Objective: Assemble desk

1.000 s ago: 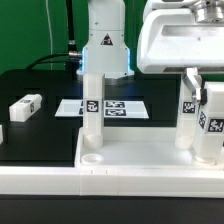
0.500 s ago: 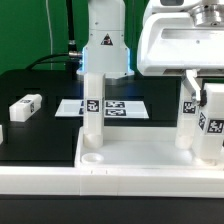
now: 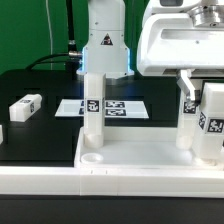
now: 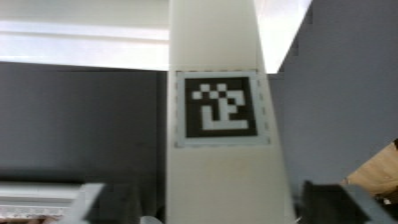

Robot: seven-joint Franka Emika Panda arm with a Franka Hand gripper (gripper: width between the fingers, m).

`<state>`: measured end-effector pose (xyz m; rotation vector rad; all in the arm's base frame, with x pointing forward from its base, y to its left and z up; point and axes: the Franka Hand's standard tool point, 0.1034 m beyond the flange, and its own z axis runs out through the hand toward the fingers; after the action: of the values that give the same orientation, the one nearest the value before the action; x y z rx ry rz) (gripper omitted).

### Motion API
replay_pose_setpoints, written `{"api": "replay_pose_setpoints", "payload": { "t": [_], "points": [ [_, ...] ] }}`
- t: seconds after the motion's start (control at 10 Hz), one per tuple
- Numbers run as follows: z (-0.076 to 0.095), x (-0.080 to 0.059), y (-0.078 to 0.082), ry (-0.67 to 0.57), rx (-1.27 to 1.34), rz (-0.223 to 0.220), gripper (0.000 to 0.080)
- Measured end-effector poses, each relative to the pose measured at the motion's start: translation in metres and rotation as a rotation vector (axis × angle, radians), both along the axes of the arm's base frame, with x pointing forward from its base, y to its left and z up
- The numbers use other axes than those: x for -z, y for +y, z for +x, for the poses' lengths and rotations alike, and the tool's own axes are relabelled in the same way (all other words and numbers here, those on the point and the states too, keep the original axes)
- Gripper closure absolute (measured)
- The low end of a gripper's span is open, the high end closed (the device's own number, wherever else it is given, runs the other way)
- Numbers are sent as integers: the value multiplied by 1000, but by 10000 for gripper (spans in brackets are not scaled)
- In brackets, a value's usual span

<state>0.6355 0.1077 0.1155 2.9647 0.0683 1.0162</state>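
The white desk top (image 3: 140, 160) lies across the front, rim raised, with an empty round socket (image 3: 91, 157) at its near left corner. One tagged white leg (image 3: 92, 110) stands upright at its left. Another leg (image 3: 188, 122) stands at the right. My gripper (image 3: 203, 92) comes down at the exterior view's right and is around a third tagged leg (image 3: 213, 125), upright over the desk top's right end. In the wrist view this leg (image 4: 226, 110) fills the middle between my dark fingers (image 4: 128, 200), and my gripper (image 4: 228, 205) is opening around it.
A loose tagged leg (image 3: 25, 106) lies on the black table at the exterior view's left, with another white piece (image 3: 2, 133) at the left edge. The marker board (image 3: 122, 108) lies behind the desk top. The robot base (image 3: 105, 50) stands at the back.
My gripper and the leg between its fingers have barely moved. The other legs and the desk top have not moved.
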Motion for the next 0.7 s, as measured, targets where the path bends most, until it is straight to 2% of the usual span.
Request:
{"api": "replay_pose_setpoints", "payload": {
  "t": [0.1,0.2,0.3,0.4,0.7],
  "points": [
    [0,0,0,0,0,0,212],
    [0,0,0,0,0,0,212],
    [0,0,0,0,1,0,163],
    [0,-4,0,-1,3,4,154],
    [5,-24,-8,-6,-10,-5,150]
  ]
}}
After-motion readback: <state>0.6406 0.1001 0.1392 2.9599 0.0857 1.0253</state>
